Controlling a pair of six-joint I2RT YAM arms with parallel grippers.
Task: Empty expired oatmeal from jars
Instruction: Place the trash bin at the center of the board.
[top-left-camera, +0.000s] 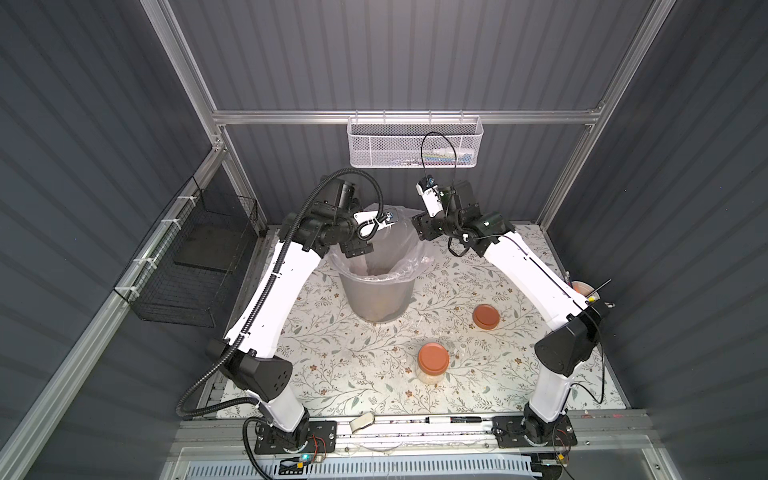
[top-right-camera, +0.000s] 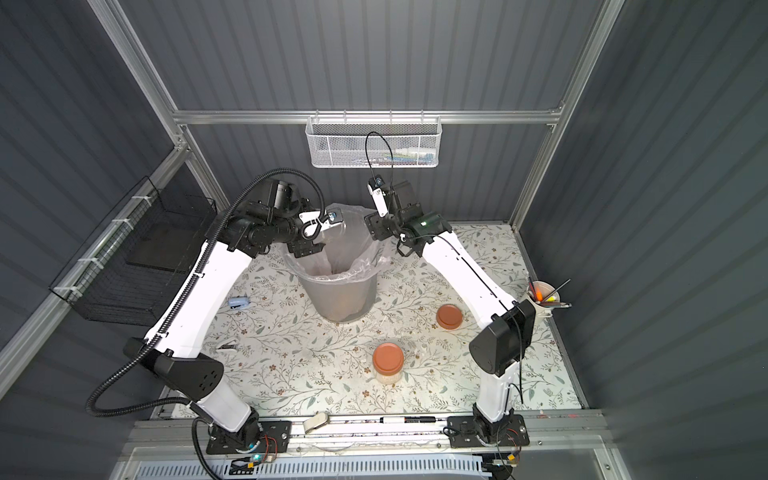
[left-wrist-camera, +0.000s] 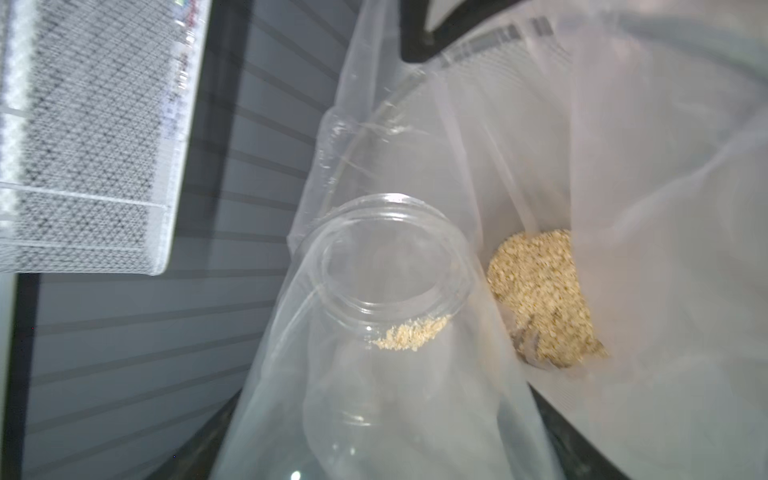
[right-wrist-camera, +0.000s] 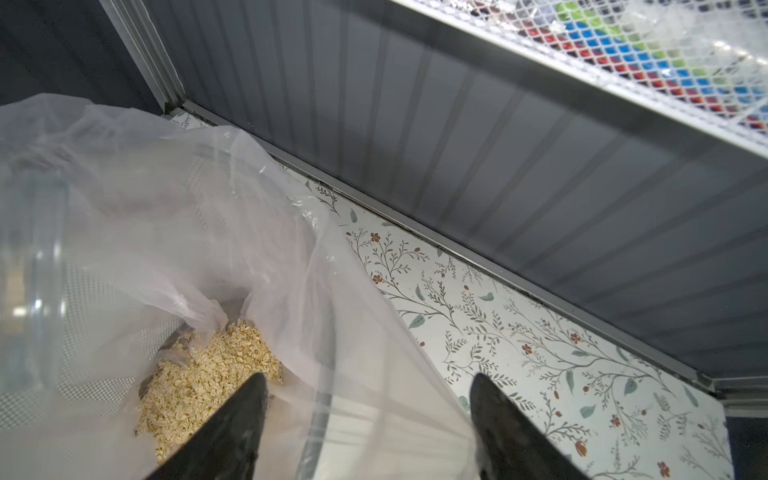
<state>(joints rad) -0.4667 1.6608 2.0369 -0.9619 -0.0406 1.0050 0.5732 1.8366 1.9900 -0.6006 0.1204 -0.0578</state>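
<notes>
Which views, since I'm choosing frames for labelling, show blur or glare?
Left wrist view: the mesh basket is smeared, the jar soft, the oatmeal clearer. Right wrist view: the jar blurs at the frame's edge. Both top views: sharp, with the table washed out in front.

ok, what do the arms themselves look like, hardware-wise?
Both have white link shells and black joint housings. The left arm carries a ribbed black conduit. The right arm has only thin black cables and a white camera module at the wrist. The right gripper has plain black tapered fingers.
</notes>
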